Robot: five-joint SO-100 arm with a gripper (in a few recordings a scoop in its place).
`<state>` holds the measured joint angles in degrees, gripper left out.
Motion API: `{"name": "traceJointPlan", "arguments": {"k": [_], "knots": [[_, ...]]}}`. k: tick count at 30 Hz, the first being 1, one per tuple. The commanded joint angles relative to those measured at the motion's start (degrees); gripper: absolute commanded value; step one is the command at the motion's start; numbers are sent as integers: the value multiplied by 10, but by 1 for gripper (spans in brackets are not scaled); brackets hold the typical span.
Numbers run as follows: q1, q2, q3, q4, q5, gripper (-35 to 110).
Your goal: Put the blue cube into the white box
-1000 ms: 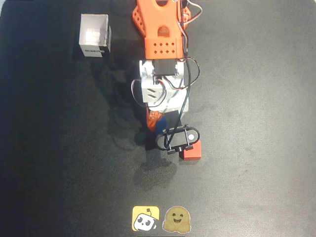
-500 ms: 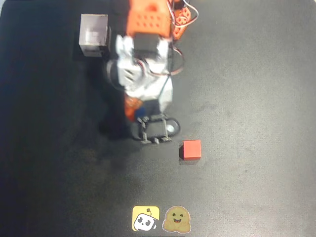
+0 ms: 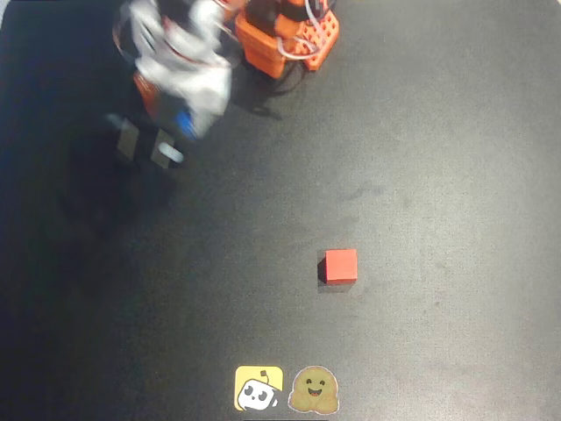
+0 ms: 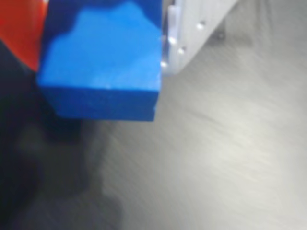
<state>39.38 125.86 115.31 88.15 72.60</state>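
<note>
My overhead camera hangs above the table (image 3: 438, 132) and looks straight down, far enough off to take in the arm's base (image 3: 289, 35) at the top edge, the red cube (image 3: 341, 265) and the two stickers (image 3: 287, 388) at the bottom edge. My wrist camera rides on the gripper (image 4: 103, 57), very close behind its orange finger (image 4: 19, 28) and white finger (image 4: 192, 28), facing the table. Both views share the blue cube (image 4: 103, 62), a small blurred patch from overhead (image 3: 184, 123), and the table under it.

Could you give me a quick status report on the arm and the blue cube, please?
Gripper shut on blue cube, arm blurred at upper left of overhead view. Red cube on mat, apart from the arm.
</note>
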Motion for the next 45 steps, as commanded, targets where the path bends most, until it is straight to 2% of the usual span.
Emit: {"name": "traceJointPlan", "arguments": {"k": [1,11,17,21,25,36,45], "knots": [[76,47,11,16,-28,0],[254,123,38,54,-84,0],[310,141,75,50,-96,0],[318,186,130,20,-95,0],[317,316,216,-21,-91,0],[324,304,264,-8,-70,0],[323,327,320,-50,-69,5]]}}
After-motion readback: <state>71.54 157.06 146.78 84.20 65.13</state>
